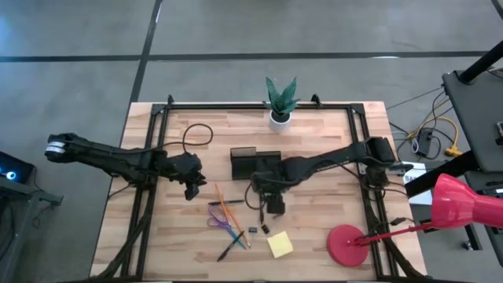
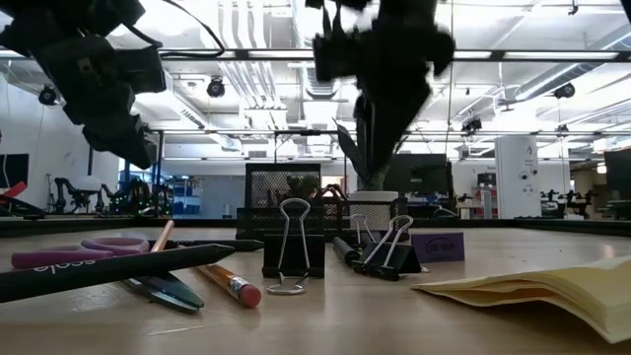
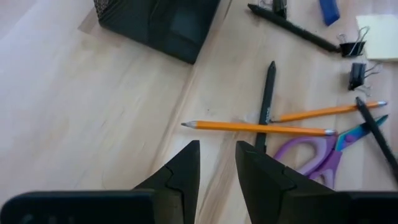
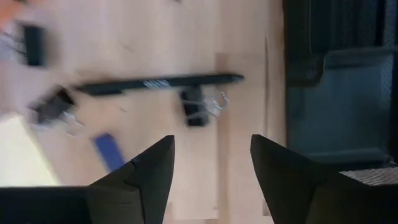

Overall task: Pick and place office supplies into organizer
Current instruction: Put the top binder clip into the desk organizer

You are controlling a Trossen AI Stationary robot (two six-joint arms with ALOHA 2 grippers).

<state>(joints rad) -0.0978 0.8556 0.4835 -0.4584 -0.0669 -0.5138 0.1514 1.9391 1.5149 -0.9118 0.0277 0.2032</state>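
Currently, the black mesh-metal rectangular organizer (image 1: 255, 163) sits mid-surface on the pale wood-plank surface (image 1: 157, 236). Near of it lie one purple-handled scissors (image 3: 323, 155), two orange pencils (image 3: 258, 127), one square yellow sticky-note pad (image 1: 280, 245) and three black binder clips (image 2: 287, 256). The right pincer (image 4: 211, 165), spread, hovers beside the organizer. The left pincer (image 3: 217, 165), narrowly parted, hovers left of the pencils.

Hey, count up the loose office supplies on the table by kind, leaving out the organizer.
Purple-handled scissors: 1
Orange wooden pencils: 2
Thin black pens: 3
Black metal binder clips: 3
Square yellow sticky-note pad: 1
Small blue block: 1
Total: 11
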